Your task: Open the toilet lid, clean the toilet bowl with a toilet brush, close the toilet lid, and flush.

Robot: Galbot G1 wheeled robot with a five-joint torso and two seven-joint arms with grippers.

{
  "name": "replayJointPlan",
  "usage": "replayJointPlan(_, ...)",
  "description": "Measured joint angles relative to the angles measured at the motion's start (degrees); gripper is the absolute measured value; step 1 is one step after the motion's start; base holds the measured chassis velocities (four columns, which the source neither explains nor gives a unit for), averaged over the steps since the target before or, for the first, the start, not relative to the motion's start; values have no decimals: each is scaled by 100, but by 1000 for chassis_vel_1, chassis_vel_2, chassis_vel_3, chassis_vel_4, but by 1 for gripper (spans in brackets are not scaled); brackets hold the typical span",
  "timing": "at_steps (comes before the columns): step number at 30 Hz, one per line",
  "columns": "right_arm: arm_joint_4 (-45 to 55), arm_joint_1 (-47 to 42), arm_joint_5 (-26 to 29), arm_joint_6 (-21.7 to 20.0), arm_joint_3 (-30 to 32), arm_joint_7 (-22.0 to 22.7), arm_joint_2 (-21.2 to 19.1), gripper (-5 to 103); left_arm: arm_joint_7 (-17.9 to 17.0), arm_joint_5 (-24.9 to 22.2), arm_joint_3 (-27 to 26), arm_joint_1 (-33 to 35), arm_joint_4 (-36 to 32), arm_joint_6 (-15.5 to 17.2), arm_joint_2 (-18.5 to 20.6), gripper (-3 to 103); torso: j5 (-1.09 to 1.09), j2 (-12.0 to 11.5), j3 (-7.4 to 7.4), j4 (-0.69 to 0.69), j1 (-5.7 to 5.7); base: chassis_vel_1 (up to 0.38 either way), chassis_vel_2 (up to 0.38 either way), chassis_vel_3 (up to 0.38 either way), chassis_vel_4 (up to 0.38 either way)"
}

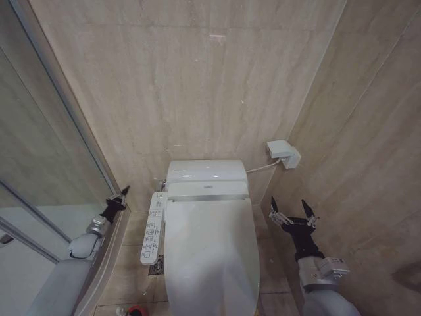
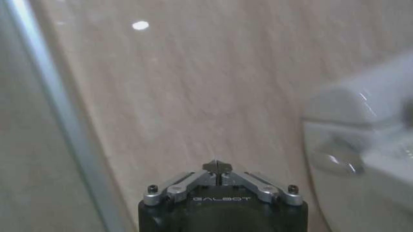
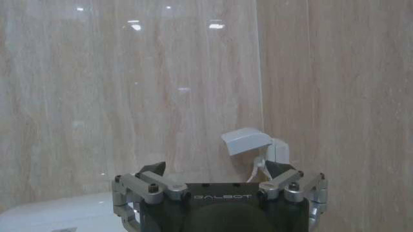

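Toilet lid (image 1: pixel 210 253) is closed and lies flat over the bowl, in the middle of the head view between the two arms, closed again at the end of the task. It is a large glossy white plastic oval, smooth, with soft reflections of the lamps. Behind it stands the white rear housing (image 1: pixel 206 174) with a grey strip, and along its left side runs a long white control panel (image 1: pixel 152 228) with small buttons.

The left tool (image 1: pixel 121 197) hangs beside the panel, close to the metal frame of the glass shower partition (image 1: pixel 62 125); its fingers are clenched together into one point and it carries nothing. The right tool (image 1: pixel 293 214) hovers to the right of the lid, near the side wall, with its two dark fingers spread apart, released and empty. On the wall behind it sits a small white socket box (image 1: pixel 284 153) with a cable.

I think the main danger was the smooth surface: the lid is slippery and rounded, with only a thin edge to catch, so a finger could have slid off and the lid could have fallen back hard. The left tool has little room; a careless move may hit the panel buttons or scrape the frame. The right arm could brush the polished beige stone tiles (image 1: pixel 197 85) or the cable. At the lower edge a small red round object (image 1: pixel 135 311) stands on the floor; I cannot tell if it is the brush holder.
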Motion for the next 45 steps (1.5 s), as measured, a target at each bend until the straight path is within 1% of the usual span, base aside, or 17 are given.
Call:
replayJointPlan(2,0,0,0,0,0,0,0,100,-166,-302,-58,209,-448,311,18,0,0,0,0,0,0,0,0,0,0)
replayJointPlan(3,0,0,-1,0,0,0,0,100,-216,-400,-79,289,-617,425,16,14,0,0,0,1,0,0,0,0,0)
replayJointPlan(5,0,0,0,0,0,-1,0,100,-262,-510,-114,386,-830,569,1,14,0,0,0,1,0,0,0,0,0)
replayJointPlan(10,0,0,0,0,0,0,0,100,-422,-827,-385,864,-1820,1168,-195,14,0,0,0,-1,0,0,0,0,0)
replayJointPlan(11,0,0,0,0,0,0,0,100,-440,-845,-463,967,-1996,1254,-240,41,0,0,0,-1,0,0,0,0,0)
replayJointPlan(17,0,0,0,0,0,1,0,100,-602,-895,-899,1778,-2995,1757,-442,41,0,0,0,2,0,0,0,0,0)
replayJointPlan(18,0,0,0,0,0,0,0,100,-649,-906,-992,1961,-3199,1827,-476,68,0,-1,0,2,0,0,0,0,0)
replayJointPlan(19,0,0,0,0,0,0,0,100,-649,-906,-992,1961,-3199,1827,-476,68,0,-1,0,2,0,0,0,0,0)
replayJointPlan(22,0,0,0,0,0,0,0,100,-763,-1010,-1302,2448,-3833,2049,-609,68,0,-1,0,1,-1,0,0,0,0)
replayJointPlan(23,0,0,0,0,0,0,0,100,-763,-1010,-1302,2448,-3833,2049,-609,68,0,-1,0,1,-1,0,0,0,0)
replayJointPlan(25,0,0,0,0,0,1,0,100,-824,-1086,-1493,2791,-4279,2130,-713,68,0,-1,0,1,0,0,0,0,0)
replayJointPlan(26,0,0,0,0,0,1,0,100,-836,-1096,-1603,2949,-4473,2131,-772,94,1,-1,0,-1,0,0,0,0,0)
replayJointPlan(28,0,0,0,0,0,0,0,100,-843,-1099,-1632,2998,-4528,2132,-789,94,1,-1,0,0,0,0,0,0,0)
replayJointPlan(32,0,0,0,0,0,0,0,100,-922,-1208,-1823,3540,-5028,2121,-985,94,0,-1,0,1,0,0,0,0,0)
replayJointPlan(33,1,0,0,0,0,0,0,100,-926,-1232,-1842,3634,-5098,2088,-1026,100,0,-1,0,1,0,0,0,0,0)
replayJointPlan(35,0,0,0,0,0,0,0,100,-929,-1309,-1865,3855,-5287,2010,-1133,100,0,0,0,1,-1,0,0,0,0)
replayJointPlan(45,0,0,0,0,0,0,0,100,-794,-1417,-1681,4539,-6019,1900,-1499,100,0,0,0,0,0,0,0,0,0)
